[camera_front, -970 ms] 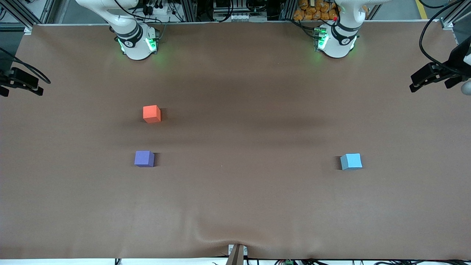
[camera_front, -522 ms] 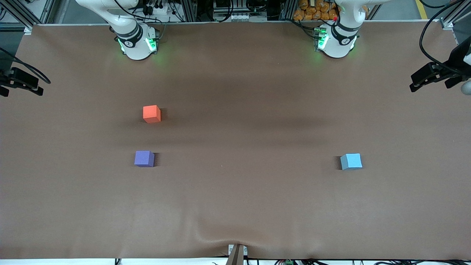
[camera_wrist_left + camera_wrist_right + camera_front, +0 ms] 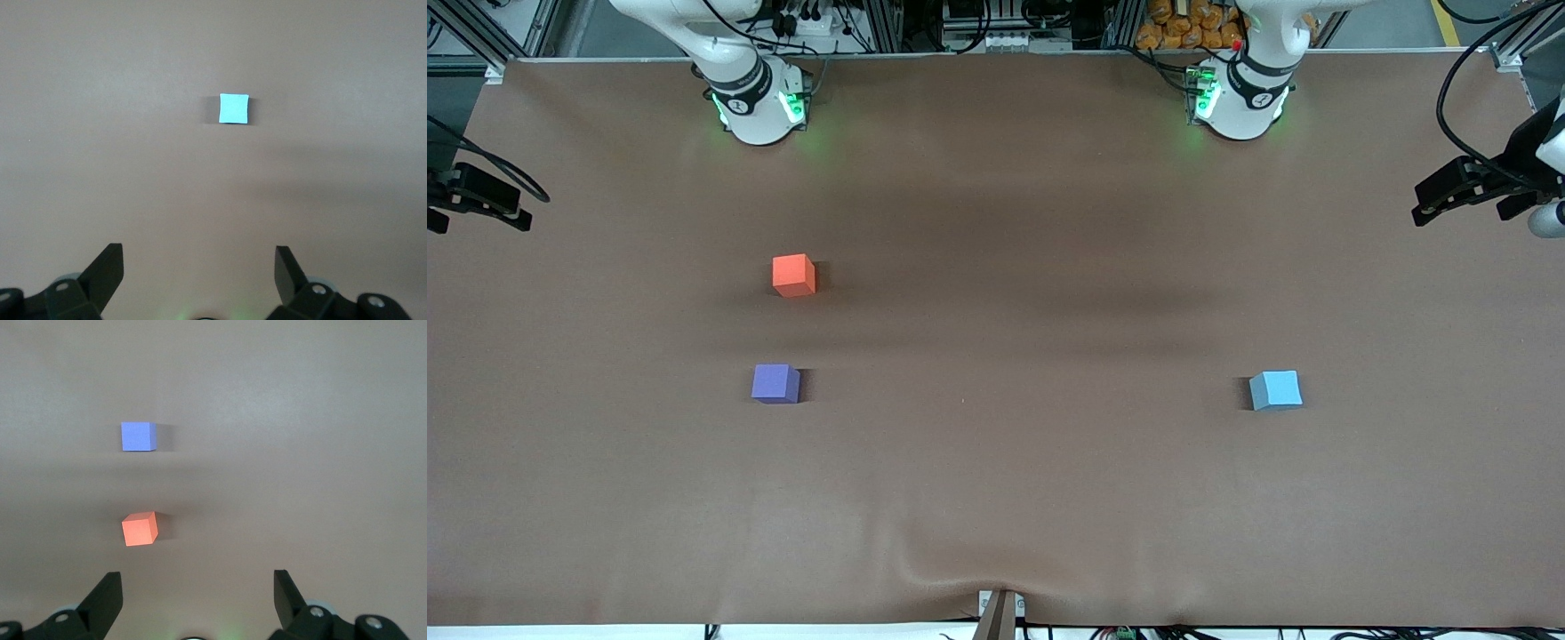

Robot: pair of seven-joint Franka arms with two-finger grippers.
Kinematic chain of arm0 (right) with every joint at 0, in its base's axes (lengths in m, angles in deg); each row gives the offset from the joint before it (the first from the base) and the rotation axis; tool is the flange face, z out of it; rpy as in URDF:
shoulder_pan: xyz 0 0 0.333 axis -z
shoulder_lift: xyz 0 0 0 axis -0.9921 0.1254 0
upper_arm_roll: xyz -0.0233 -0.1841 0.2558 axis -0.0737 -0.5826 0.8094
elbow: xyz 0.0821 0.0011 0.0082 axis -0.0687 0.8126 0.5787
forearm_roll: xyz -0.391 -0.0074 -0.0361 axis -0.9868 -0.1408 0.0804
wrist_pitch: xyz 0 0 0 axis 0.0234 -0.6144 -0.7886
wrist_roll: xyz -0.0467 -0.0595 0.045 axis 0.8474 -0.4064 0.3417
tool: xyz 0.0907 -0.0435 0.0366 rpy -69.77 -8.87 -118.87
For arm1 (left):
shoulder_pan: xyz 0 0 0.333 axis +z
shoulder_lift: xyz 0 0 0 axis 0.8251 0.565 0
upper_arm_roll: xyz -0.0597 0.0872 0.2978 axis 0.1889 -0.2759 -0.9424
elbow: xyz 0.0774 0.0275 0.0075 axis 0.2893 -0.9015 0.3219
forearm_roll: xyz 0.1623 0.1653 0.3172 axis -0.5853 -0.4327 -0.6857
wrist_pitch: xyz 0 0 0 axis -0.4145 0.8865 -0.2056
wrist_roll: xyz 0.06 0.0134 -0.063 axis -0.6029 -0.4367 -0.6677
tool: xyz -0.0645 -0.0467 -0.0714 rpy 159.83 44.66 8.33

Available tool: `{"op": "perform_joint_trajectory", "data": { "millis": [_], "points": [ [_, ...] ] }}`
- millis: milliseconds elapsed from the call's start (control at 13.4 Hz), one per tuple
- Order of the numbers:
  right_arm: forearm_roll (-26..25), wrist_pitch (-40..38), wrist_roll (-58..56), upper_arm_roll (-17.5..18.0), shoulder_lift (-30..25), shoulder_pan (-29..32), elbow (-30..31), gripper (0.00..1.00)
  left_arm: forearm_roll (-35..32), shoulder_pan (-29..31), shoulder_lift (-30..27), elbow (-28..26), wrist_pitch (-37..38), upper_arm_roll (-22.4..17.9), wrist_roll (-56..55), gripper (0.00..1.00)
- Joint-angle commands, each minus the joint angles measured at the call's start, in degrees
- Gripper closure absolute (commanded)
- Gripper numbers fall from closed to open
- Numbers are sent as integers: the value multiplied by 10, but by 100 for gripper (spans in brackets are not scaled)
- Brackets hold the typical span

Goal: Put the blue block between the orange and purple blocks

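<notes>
The blue block sits on the table toward the left arm's end; it also shows in the left wrist view. The orange block and the purple block sit toward the right arm's end, with the purple one nearer the front camera and a gap between them. Both show in the right wrist view, the orange block and the purple block. My left gripper is open and empty, high above the table. My right gripper is open and empty, also high up.
The brown table cover has a raised wrinkle at its front edge. Both arm bases stand along the edge farthest from the front camera. Cables and racks lie past that edge.
The left arm's hand at the edge of the front view has shifted slightly. The three blocks have not moved.
</notes>
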Motion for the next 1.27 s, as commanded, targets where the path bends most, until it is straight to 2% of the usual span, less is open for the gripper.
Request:
{"op": "perform_joint_trajectory", "data": {
  "millis": [0,1194],
  "points": [
    [0,-2,7,0,-2,-2,0,0,13,0,2,9,6,1,12,0],
    [0,-2,7,1,-1,-5,0,0,14,2,1,-4,-6,2,13,0]
  ]
}}
